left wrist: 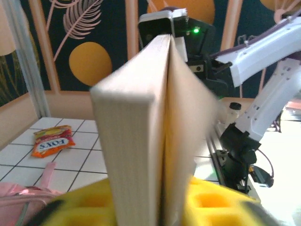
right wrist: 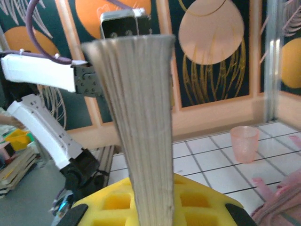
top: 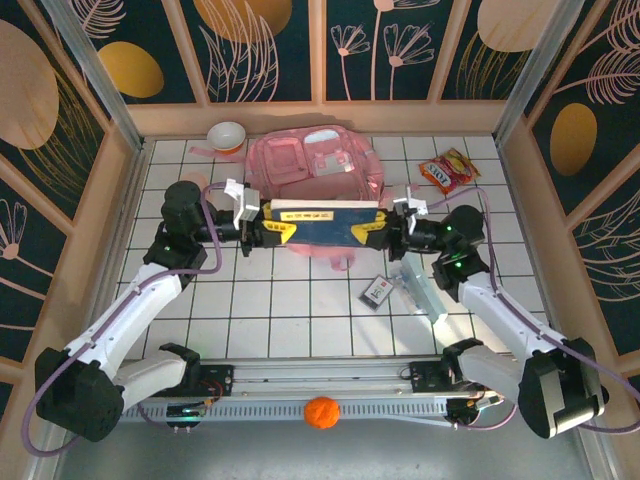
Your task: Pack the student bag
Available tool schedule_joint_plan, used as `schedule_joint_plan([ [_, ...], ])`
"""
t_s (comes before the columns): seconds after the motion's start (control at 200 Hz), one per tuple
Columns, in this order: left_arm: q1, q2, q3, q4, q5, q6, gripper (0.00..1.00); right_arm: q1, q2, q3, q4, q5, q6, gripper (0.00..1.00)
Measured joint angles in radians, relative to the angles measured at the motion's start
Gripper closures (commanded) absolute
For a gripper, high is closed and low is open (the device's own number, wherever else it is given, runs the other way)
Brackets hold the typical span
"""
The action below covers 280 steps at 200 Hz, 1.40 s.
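Orange ball (top: 321,412): at the near edge, in front of the rail between the two arm bases.
Dark card (top: 377,290): flat on the white tiles, right of centre, just beside a clear box (top: 423,292).
Book (top: 322,222): blue cover, level above the table, spanning the two grippers with one end in each.
Left gripper (top: 272,230): yellow fingers flank the book's left end; cannot tell whether they clamp it or stand loosened.
Right gripper (top: 374,231): clenched on the book's right end; pages pinched narrow between the yellow pads, fanning wider farther out.
Backpack (top: 315,160): pink, lying flat on the far half of the table, centre, partly under the book.
Snack packet (top: 449,171): orange, right of the backpack, apart from it.
Pink cup (right wrist: 244,143): upright near the back wall, by the backpack's far left corner.
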Motion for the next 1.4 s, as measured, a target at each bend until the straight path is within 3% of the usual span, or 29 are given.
schedule_joint_plan([
  [0.145,-0.005,0.003,0.000,-0.047,-0.168,0.068,0.32,-0.187,-0.106,-0.059,-0.033,0.096,0.090,1.00],
  [0.33,-0.090,0.133,0.036,-0.142,-0.456,0.274,0.25,-0.338,-0.233,-0.031,-0.376,0.386,0.165,1.00],
  [0.46,-0.163,0.330,0.105,-0.201,-0.617,0.383,0.24,-0.353,-0.234,0.014,-0.601,0.513,0.182,1.00],
  [0.656,-0.202,0.570,0.227,-0.219,-0.764,0.431,0.23,-0.353,-0.262,0.016,-0.792,0.577,0.190,1.00],
  [0.781,-0.202,0.681,0.313,-0.219,-0.817,0.435,0.12,-0.353,-0.294,0.016,-0.843,0.594,0.200,1.00],
  [1.031,-0.202,0.839,0.418,-0.220,-0.878,0.435,0.13,-0.353,-0.303,0.015,-0.901,0.605,0.200,1.00],
  [1.071,-0.202,0.856,0.426,-0.220,-0.895,0.435,0.17,-0.353,-0.303,0.015,-0.906,0.605,0.200,1.00],
  [1.151,-0.202,0.890,0.445,-0.219,-0.929,0.430,0.35,-0.353,-0.303,0.015,-0.907,0.605,0.200,1.00],
  [1.321,-0.213,0.906,0.448,-0.216,-0.958,0.426,1.00,-0.353,-0.303,0.015,-0.935,0.604,0.200,1.00],
  [1.401,-0.212,0.886,0.428,-0.205,-0.974,0.415,1.00,-0.353,-0.306,0.015,-0.967,0.607,0.202,1.00],
])
